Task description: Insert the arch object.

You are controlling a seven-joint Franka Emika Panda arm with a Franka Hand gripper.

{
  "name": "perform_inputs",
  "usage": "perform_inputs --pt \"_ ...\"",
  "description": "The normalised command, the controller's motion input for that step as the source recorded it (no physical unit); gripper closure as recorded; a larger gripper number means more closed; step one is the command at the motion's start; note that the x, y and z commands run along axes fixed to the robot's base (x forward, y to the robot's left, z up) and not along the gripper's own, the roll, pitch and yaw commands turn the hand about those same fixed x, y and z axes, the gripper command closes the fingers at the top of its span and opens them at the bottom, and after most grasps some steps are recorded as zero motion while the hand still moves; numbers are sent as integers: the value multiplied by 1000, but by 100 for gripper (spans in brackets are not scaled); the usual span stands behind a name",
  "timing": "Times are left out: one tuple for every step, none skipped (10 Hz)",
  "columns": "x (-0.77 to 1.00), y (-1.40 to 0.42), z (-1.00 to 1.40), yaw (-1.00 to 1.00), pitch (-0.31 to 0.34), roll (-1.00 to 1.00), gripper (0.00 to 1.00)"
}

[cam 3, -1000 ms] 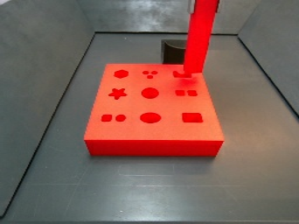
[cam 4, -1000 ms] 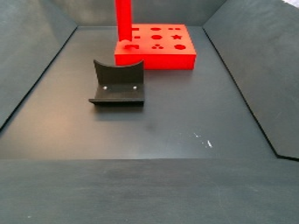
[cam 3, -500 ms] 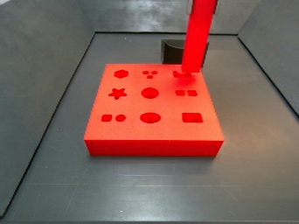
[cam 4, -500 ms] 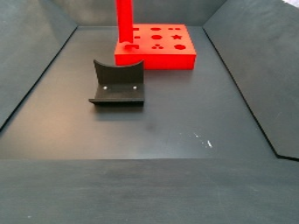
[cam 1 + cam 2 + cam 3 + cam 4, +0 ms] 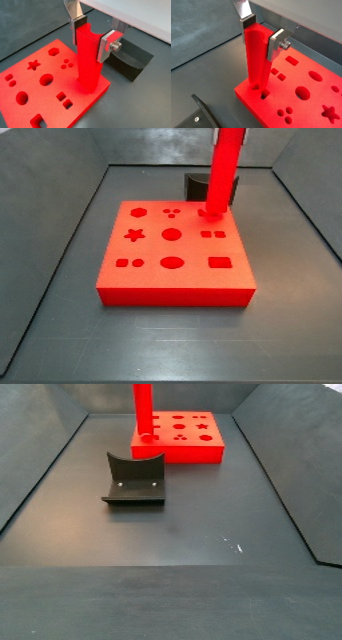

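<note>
- We see the gripper [image 5: 92, 34] closed on the long, slim, bright red straight bar, the arch object [image 5: 87, 60]; the jaws sit narrow, one flat silver finger [image 5: 107, 45] pressed to one face of the bar and another finger [image 5: 77, 20] against the opposite face.
- In both wrist views the arch object [image 5: 256, 59] stands upright, gripped near its upper end, while its lower end meets the wide flat red board with shaped holes [image 5: 40, 95].
- In a wrist view the bar's foot sits at a small cut-out close to a corner of the red board [image 5: 311, 102]; whether it has gone into the hole or only rests on the surface, we cannot tell.
- In a side view the arch object [image 5: 222, 168] rises in the upper right of the frame and runs out of the top edge, its foot at the far right part of the red board [image 5: 174, 293]; only the gripper's fingertips show at the top edge of this picture.
- In a side view the arch object [image 5: 140, 409] stands at the upper centre of the frame, on the near left corner of the red board [image 5: 201, 452].
- The dark L-shaped fixture [image 5: 134, 481] stands on the dark grey floor [image 5: 201, 534] at centre left, apart from the board; in a wrist view the fixture [image 5: 130, 62] shows just beyond the board's edge.
</note>
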Motion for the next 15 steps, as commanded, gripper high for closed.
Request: perform_inputs --pt "77 0 -29 -123 36 139 100" --pt "0 0 0 -160 73 177 100" --pt "-9 0 0 -154 73 164 100" --pt "-106 -46 -11 -60 23 84 100" --pt "-117 -23 -54 -11 0 6 100" --pt "-249 -46 -63 -63 -13 0 100" --pt "-274 -40 -49 -100 -9 0 100" --pt "-191 0 -34 -91 0 7 100" --pt "37 0 -109 0 0 34 100" --pt "366 3 -60 0 23 26 100" --pt "363 0 -20 0 39 21 100" --pt "140 0 -63 0 33 60 100" --pt "-60 0 -140 0 3 86 100" --pt "-260 29 -89 -117 0 31 100" --pt "-354 0 0 -151 0 0 100"
